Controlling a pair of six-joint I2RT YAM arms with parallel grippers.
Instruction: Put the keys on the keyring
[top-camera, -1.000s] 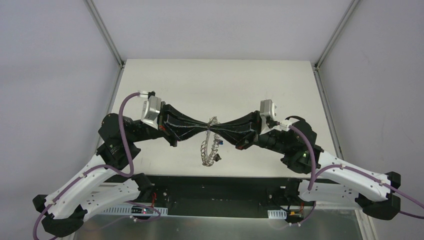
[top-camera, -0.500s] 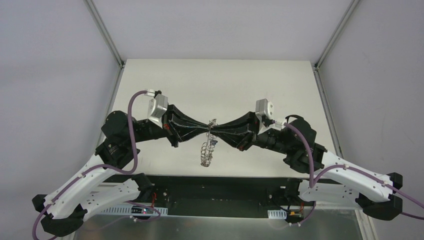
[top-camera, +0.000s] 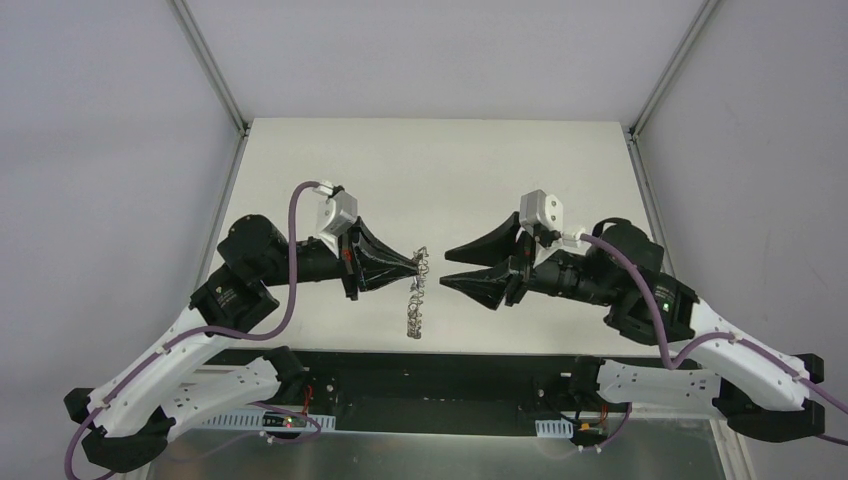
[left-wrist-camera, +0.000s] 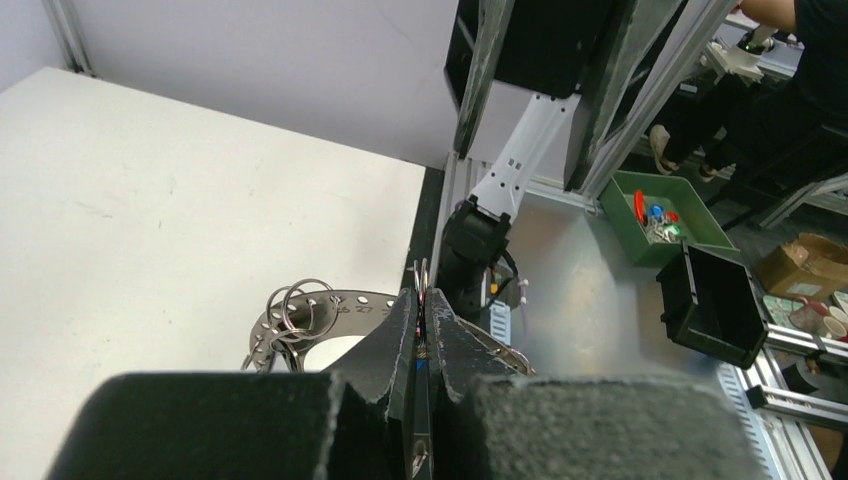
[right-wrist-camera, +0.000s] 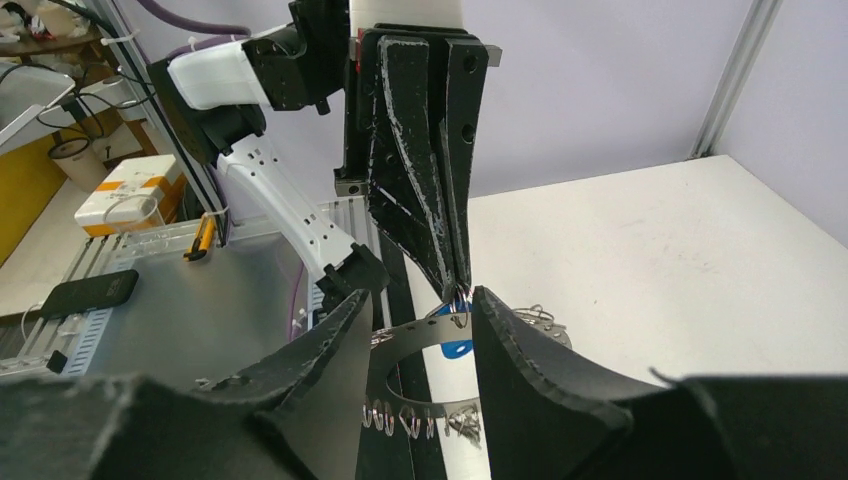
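Observation:
My left gripper (top-camera: 415, 262) is shut on a small wire loop of the keyring (top-camera: 412, 300), which hangs below it, edge-on above the table's near part. In the left wrist view the shut fingertips (left-wrist-camera: 422, 290) pinch the loop, with a speck of blue between the fingers (left-wrist-camera: 419, 367); the silvery perforated band (left-wrist-camera: 335, 300) curves behind them. My right gripper (top-camera: 444, 270) is open and empty, just right of the ring. In the right wrist view its jaws (right-wrist-camera: 422, 295) stand wide either side of the band (right-wrist-camera: 405, 334), and a blue key cap (right-wrist-camera: 457, 347) hangs by it.
The white table (top-camera: 500, 170) has metal frame posts at its far corners. A black bar (top-camera: 430, 365) runs along its near edge. Off the table, a green bin (left-wrist-camera: 690, 215) and a black box (left-wrist-camera: 715, 305) show in the left wrist view.
My right gripper has opened, let go and drawn back to the right. My left gripper has turned and keeps the keyring, which now hangs narrower, edge-on.

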